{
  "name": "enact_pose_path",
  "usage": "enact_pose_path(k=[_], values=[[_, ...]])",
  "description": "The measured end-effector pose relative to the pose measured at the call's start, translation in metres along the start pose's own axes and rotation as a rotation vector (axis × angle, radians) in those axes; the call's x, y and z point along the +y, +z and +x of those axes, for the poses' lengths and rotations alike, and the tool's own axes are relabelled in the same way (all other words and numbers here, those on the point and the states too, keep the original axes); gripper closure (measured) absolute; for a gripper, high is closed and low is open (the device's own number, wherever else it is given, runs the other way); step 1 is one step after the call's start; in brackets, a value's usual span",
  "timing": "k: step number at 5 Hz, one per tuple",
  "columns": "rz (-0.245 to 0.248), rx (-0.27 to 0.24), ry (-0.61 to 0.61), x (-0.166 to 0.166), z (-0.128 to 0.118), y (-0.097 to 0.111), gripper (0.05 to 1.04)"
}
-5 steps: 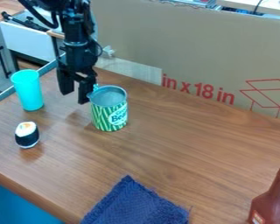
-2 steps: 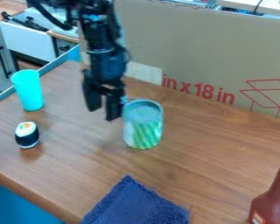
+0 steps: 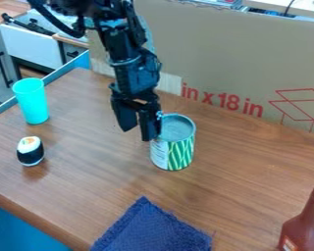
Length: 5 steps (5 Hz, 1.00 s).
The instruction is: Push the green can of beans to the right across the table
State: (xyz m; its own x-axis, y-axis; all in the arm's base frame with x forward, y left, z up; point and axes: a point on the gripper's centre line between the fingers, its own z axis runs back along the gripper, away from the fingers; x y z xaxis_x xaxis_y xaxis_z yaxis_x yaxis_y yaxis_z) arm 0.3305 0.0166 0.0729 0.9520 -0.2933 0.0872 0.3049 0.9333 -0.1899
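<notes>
The black two-finger gripper (image 3: 137, 134) is hanging over the brown wooden desk (image 3: 238, 171), its fingers (image 3: 148, 126) staying apart with a gap between them. The green-and-white striped cylindrical metal can (image 3: 180, 153) is standing upright immediately right of the right-hand finger in view, outside the gap; whether they are touching is hard to tell. Left of the fingers, a turquoise tapered plastic cup (image 3: 32, 103) is standing, and a black-and-white toy sushi roll (image 3: 30, 153) is sitting nearer the camera.

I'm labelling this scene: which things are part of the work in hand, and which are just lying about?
In the work:
gripper, fingers apart
green-and-white can, upright, right beside the gripper

Just about:
turquoise cup, upright
sushi piece
dark blue cloth
brown bottle, upright
</notes>
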Motion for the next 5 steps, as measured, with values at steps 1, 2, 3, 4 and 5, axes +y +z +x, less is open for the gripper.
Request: enact_pose_path(k=[1, 2, 3, 4, 5], values=[[-0.024, -0.033, 0.009, -0.004, 0.003, -0.002, 0.083], [0.012, -0.065, 0.040, -0.002, 0.003, 0.000, 0.083], [0.146, -0.052, 0.123, 0.011, -0.003, 0.007, 0.083], [0.232, -0.041, 0.168, 0.021, -0.039, 0.067, 0.083], [0.263, 0.010, 0.227, 0.040, -0.059, 0.112, 0.083]])
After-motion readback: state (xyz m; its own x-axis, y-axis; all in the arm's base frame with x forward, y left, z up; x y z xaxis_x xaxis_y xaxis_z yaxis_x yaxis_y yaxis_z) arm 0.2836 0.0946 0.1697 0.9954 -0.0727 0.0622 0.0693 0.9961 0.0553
